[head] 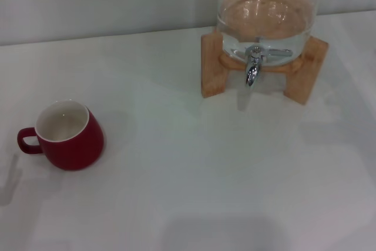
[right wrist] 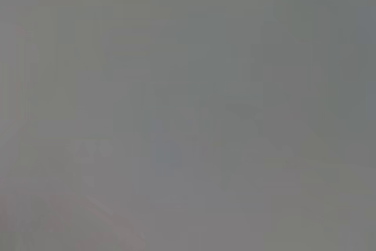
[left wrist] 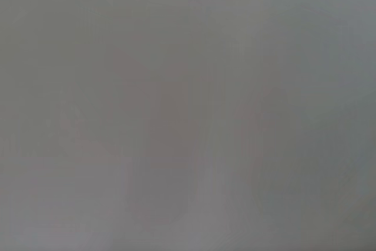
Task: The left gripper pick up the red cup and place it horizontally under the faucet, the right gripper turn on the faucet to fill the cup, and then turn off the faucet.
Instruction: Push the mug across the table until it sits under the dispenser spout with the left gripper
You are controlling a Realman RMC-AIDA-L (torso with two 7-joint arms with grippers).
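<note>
Nearest, the cup (head: pixel 66 136) stands upright on the desk (head: pixel 194 168), well apart from the faucet (head: pixel 253 67). Neither hand is in view, so their state cannot be told. Pickup looks unstarted; next, the left hand must reach the cup.

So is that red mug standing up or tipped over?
Upright. The red cup sits on its base on the white table, its rim facing up, creamy inside looking empty, handle pointing away from the faucet.

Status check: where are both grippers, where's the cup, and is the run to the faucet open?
Neither gripper in view. Red cup upright on the table, front left, handle pointing left. Faucet far right on the glass jar; nothing between them.
</note>
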